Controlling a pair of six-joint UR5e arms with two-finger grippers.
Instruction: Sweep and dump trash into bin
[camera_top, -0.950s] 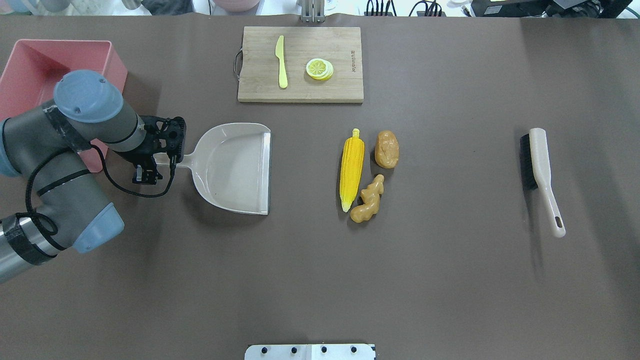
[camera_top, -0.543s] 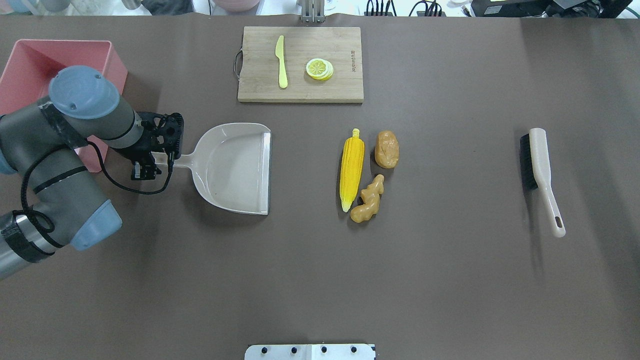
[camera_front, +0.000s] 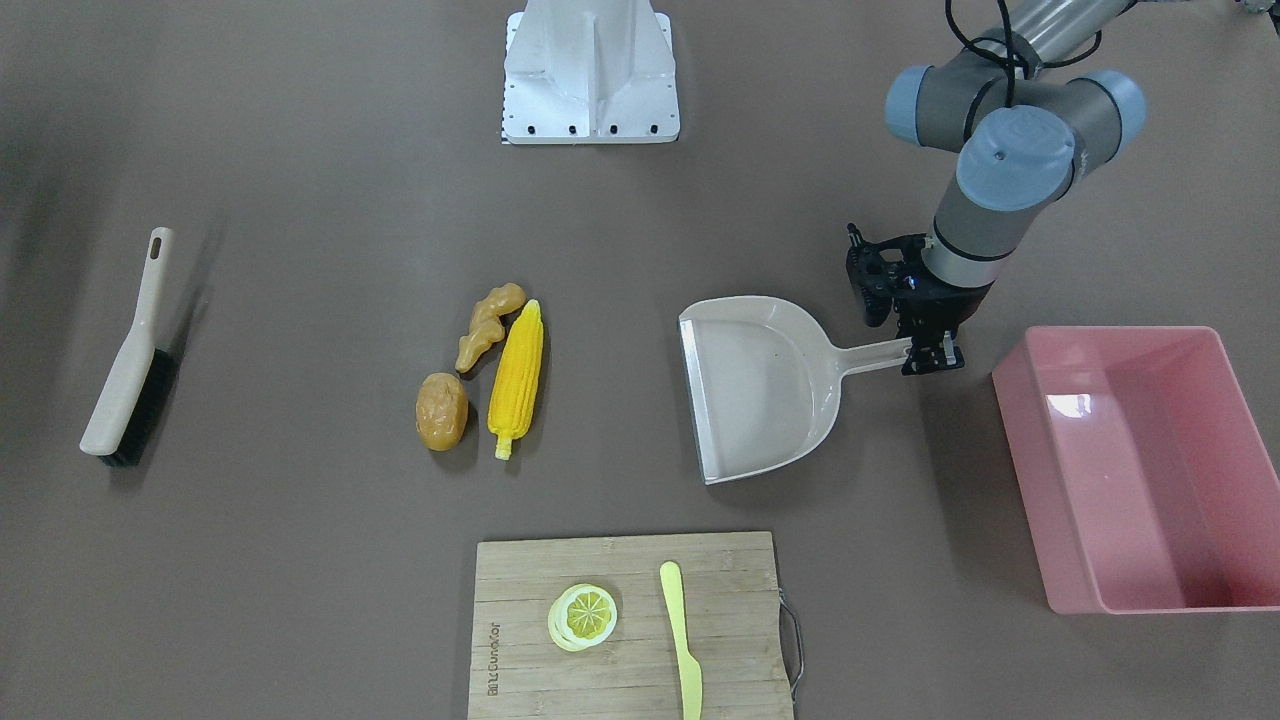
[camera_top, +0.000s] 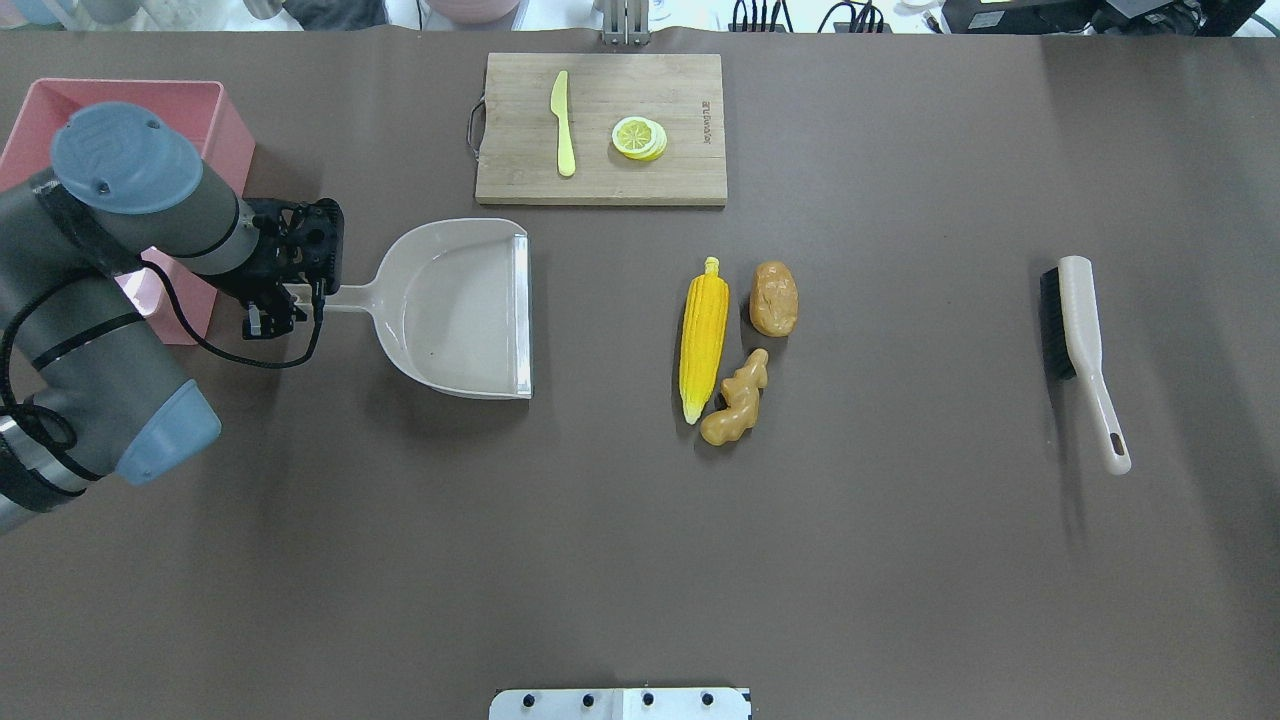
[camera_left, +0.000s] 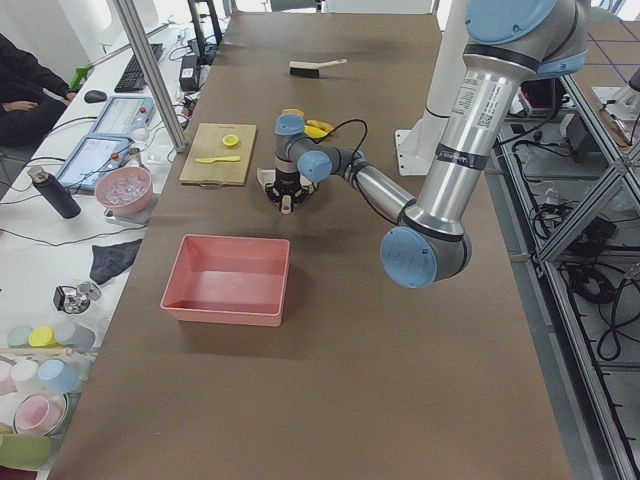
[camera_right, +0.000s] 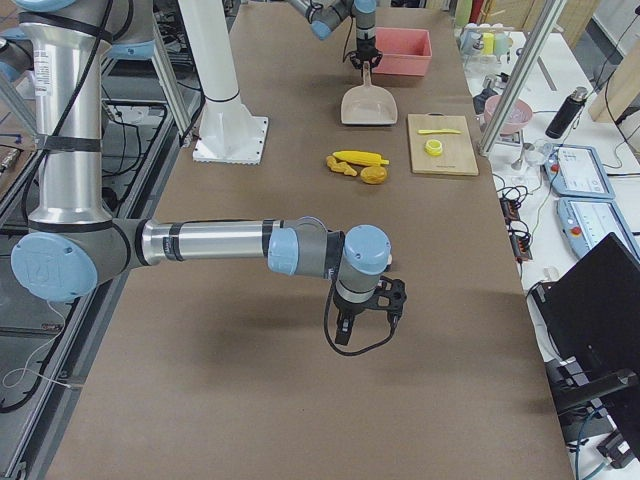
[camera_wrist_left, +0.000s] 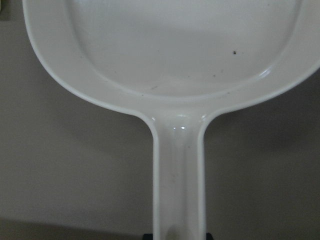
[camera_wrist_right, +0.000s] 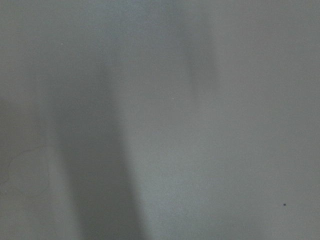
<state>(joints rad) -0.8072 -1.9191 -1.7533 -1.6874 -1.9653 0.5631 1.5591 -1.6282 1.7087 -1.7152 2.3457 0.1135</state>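
Left hand (camera_top: 298, 297) is clamped on the tip of the dustpan (camera_top: 455, 310) handle, pan mouth facing right, toward the trash. Best play here, I'd say: keep the lip level and low and bring it in just left of the corn (camera_top: 703, 340), or the sweep will catch. Potato (camera_top: 774, 298) and ginger (camera_top: 737, 398) sit tight on the corn's right. Bin (camera_top: 190, 95) stands far left, partly behind the arm. Brush (camera_top: 1080, 340) lies well right, untouched. Right hand (camera_right: 365, 325) hangs over bare bench (camera_top: 640, 560); apart or together, I cannot tell. Board (camera_top: 690, 170) with knife and lemon sits far centre; cluttered desks beyond.
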